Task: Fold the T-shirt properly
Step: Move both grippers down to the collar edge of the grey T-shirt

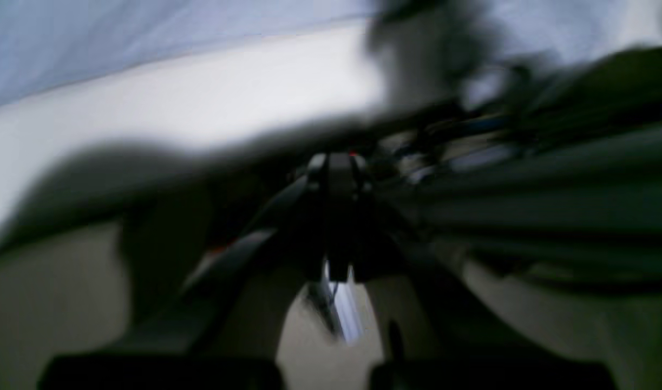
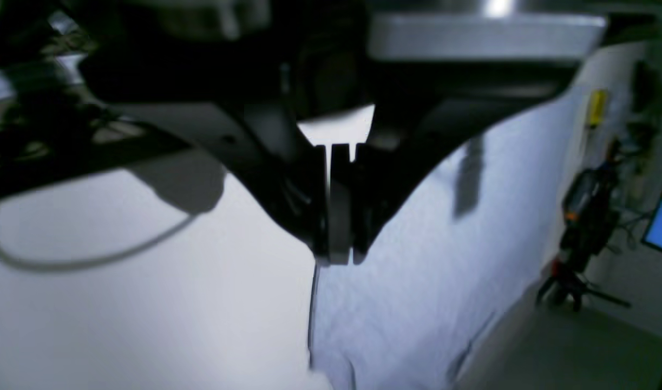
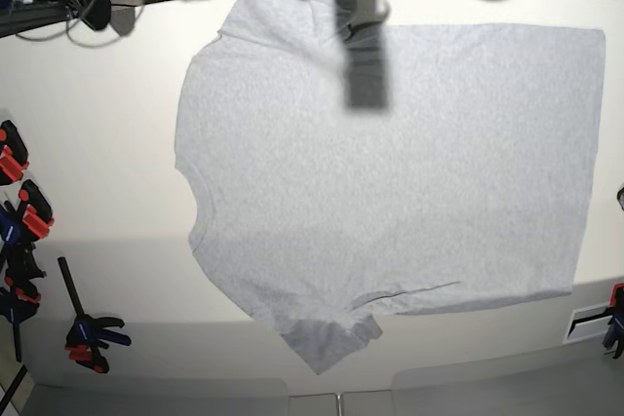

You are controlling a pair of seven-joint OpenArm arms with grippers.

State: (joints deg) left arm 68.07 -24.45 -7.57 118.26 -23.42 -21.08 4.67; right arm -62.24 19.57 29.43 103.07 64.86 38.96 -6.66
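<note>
White tabletop (image 3: 107,143), your T-shirt (image 3: 390,172) spread across its middle, folding apparently yet to begin.
You have it plain side up, light grey, neckline at nine o'clock and hem at three; the six o'clock sleeve is rumpled, with creases beside it, and the one near eleven looks bunched. Next you'd likely smooth those, then open the fingers and turn a side inward. Farther out, your left gripper (image 1: 339,163) and right gripper (image 2: 340,257) both have closed, seemingly empty fingers; clamps (image 3: 90,338) sit around eight.

The white table (image 3: 117,143) carries the grey T-shirt (image 3: 390,172) and clamps (image 3: 90,338).
</note>
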